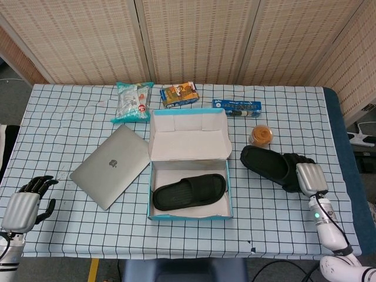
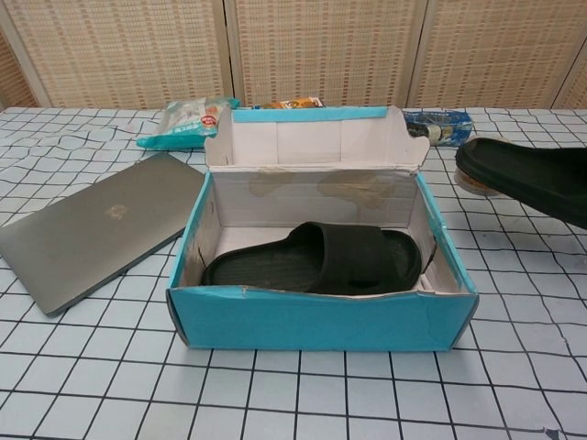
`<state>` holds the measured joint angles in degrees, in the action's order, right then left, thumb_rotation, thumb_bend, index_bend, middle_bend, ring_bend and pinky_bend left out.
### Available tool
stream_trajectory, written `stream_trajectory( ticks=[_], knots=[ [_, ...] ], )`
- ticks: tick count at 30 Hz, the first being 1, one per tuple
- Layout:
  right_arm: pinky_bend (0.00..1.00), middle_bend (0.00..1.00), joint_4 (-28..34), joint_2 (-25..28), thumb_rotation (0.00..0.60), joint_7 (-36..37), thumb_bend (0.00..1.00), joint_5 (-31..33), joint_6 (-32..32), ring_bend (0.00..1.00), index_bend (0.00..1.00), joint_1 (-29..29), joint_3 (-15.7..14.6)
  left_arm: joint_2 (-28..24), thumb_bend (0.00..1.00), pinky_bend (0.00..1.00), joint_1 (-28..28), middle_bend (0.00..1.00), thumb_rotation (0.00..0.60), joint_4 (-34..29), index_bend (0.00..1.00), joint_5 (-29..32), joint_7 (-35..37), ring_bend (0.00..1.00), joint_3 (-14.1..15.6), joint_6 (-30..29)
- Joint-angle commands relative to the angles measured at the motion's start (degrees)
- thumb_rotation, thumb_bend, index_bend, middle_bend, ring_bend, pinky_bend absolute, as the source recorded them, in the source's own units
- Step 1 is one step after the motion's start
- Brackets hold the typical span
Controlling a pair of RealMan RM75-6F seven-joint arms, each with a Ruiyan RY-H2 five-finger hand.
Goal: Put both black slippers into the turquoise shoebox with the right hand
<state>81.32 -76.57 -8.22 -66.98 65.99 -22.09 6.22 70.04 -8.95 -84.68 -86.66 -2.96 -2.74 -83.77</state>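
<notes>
Right hand (image 1: 308, 178) | grips slipper (image 1: 267, 165) | lifted right of shoebox (image 1: 189, 218)

The turquoise shoebox (image 1: 190, 176) stands open, its white-lined lid tipped back, with one black slipper (image 1: 189, 191) lying flat across its floor. The second black slipper (image 1: 270, 165) hangs tilted just right of the box, gripped at its far end by the right hand (image 1: 308, 178).

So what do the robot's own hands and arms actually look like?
Each hand, left hand and right hand, has a pale silver-grey ribbed back plate and black fingers. The right forearm is glossy white with a small green light and a thin black cable along it. The left arm is mostly out of frame.
</notes>
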Motion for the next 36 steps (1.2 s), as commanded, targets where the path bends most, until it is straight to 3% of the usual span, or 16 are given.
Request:
stream_trajectory(
  ticks=[1, 6, 14, 18, 23, 27, 36],
  knots=[
    [0.40, 0.55, 8.6, 0.6, 0.600, -6.8, 0.05, -4.8, 11.8, 0.38, 0.55, 2.6, 1.8, 0.0, 0.45, 0.37, 0.0, 0.20, 0.600, 0.0, 0.28, -0.2, -0.1, 0.18, 0.0, -0.1],
    [0.41, 0.56, 15.0, -1.4, 0.600, -9.0, 0.05, -14.9, 17.5, 0.39, 0.56, 1.4, 2.0, 0.0, 0.45, 0.37, 0.0, 0.20, 0.600, 0.0, 0.28, -0.1, 0.1, 0.18, 0.0, -0.1],
    [0.45, 0.59, 13.5, -12.1, 0.600, -20.1, 0.11, -23.9, 16.2, 0.42, 0.60, -4.9, 3.2, -0.2, 0.45, 0.37, -0.1, 0.20, 0.600, 0.1, 0.28, -0.2, 0.9, 0.18, 0.1, 0.1],
    [0.46, 0.61, 6.1, -20.0, 0.600, -23.9, 0.16, -27.8, 16.2, 0.43, 0.62, -8.1, 3.8, -0.3, 0.46, 0.37, 0.0, 0.20, 0.600, 0.1, 0.28, -0.4, 1.4, 0.18, 0.0, -0.3],
    [0.47, 0.62, -6.3, -28.6, 0.600, -22.6, 0.21, -31.6, 17.5, 0.45, 0.64, -11.0, 3.8, -0.6, 0.46, 0.37, 0.1, 0.20, 0.600, -0.1, 0.28, -0.4, 2.4, 0.18, 0.0, -0.4],
    [0.47, 0.62, -19.2, -34.5, 0.600, -19.8, 0.21, -34.2, 19.7, 0.45, 0.64, -13.3, 3.8, -0.7, 0.46, 0.37, 0.1, 0.20, 0.600, 0.0, 0.28, -0.6, 2.9, 0.18, 0.1, -0.4],
    [0.47, 0.63, -39.8, -42.9, 0.600, -8.7, 0.21, -33.1, 19.6, 0.45, 0.65, -15.3, 2.6, -1.1, 0.45, 0.37, 0.2, 0.21, 0.600, -0.3, 0.28, -0.1, 4.4, 0.18, -0.3, -0.7]
  ],
)
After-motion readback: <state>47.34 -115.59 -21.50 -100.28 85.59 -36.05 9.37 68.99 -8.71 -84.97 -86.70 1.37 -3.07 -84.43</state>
